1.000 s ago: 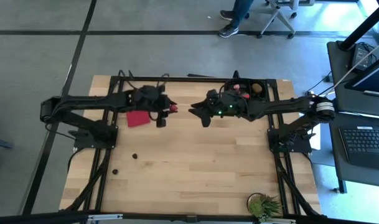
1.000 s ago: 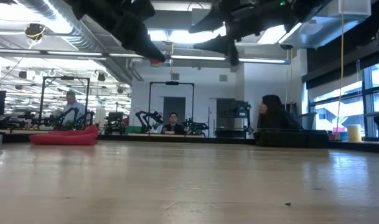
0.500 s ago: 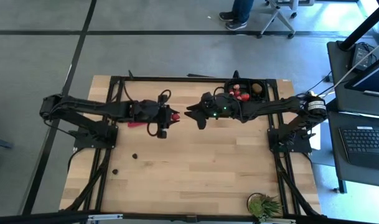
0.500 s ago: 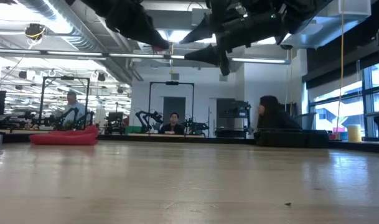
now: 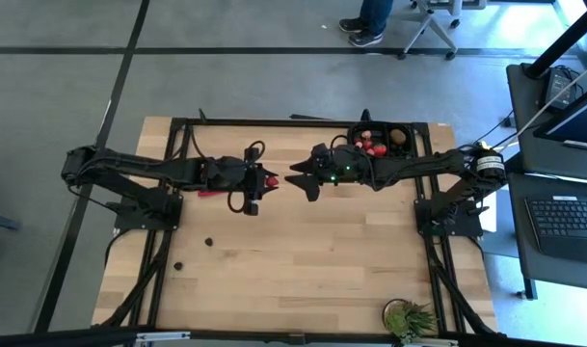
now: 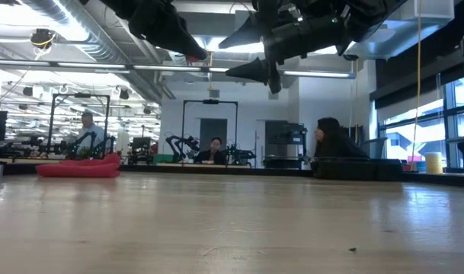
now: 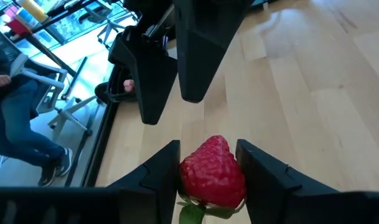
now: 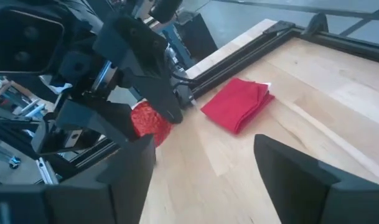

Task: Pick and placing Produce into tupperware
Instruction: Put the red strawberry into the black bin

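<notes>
My left gripper (image 5: 265,180) hangs high over the middle of the table, shut on a red strawberry (image 7: 212,173) with a green stalk. My right gripper (image 5: 300,182) faces it from the table's right, open, a short gap away and touching nothing. In the right wrist view the strawberry (image 8: 149,119) shows just beyond my right fingers (image 8: 128,180). The black tupperware (image 5: 381,141) sits at the table's far right and holds several red and brown pieces. Two small dark pieces (image 5: 208,242) (image 5: 177,263) lie on the wood near the left side. My left gripper pinches the strawberry between its two fingers (image 7: 159,167), one on each side of its body (image 7: 192,177). The pointed end sticks out past the fingertips toward my right gripper. The fingers lie roughly level, coming from the table's left. The strawberry is lifted well clear of the table (image 6: 200,55).
A folded red cloth (image 8: 238,102) lies on the wood under my left arm. A spiky green plant (image 5: 409,318) stands at the near right corner. The black metal frame (image 5: 274,121) runs along the table's far edge. People and other robots show in the room beyond.
My left gripper has carried the strawberry a little toward the table's right and near edge, now to the right of the red cloth. My right gripper has moved left toward it and away from the tupperware, which shows uncovered. In the last half second both have barely moved.
</notes>
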